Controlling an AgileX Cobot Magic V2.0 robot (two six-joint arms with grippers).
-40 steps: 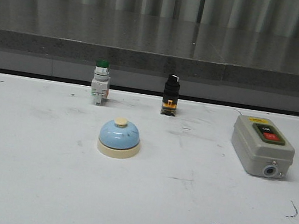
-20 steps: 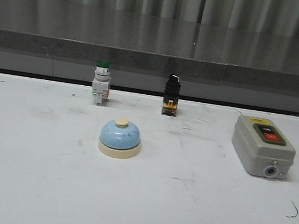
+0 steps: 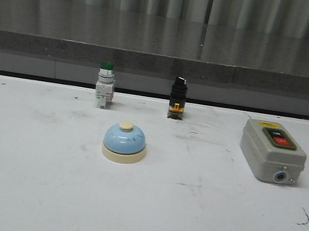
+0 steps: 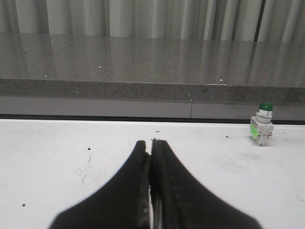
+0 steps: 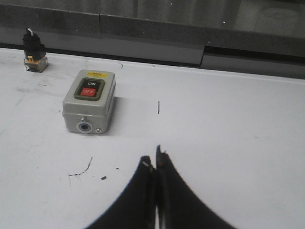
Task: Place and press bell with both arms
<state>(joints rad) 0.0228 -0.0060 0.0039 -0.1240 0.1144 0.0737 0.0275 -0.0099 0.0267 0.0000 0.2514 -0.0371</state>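
The bell (image 3: 124,143), a light-blue dome with a cream base and cream knob, stands upright on the white table, left of the middle in the front view. It shows in neither wrist view. My left gripper (image 4: 149,143) is shut and empty, well above the bare table. My right gripper (image 5: 154,157) is shut and empty, over the table nearer than the grey switch box. Neither gripper shows in the front view.
A green-capped push button (image 3: 104,84) and a black selector switch (image 3: 177,97) stand at the table's far edge. A grey switch box (image 3: 271,151) with red and black buttons lies at the right. The box (image 5: 89,101) also shows in the right wrist view. A grey ledge (image 3: 163,63) runs behind the table.
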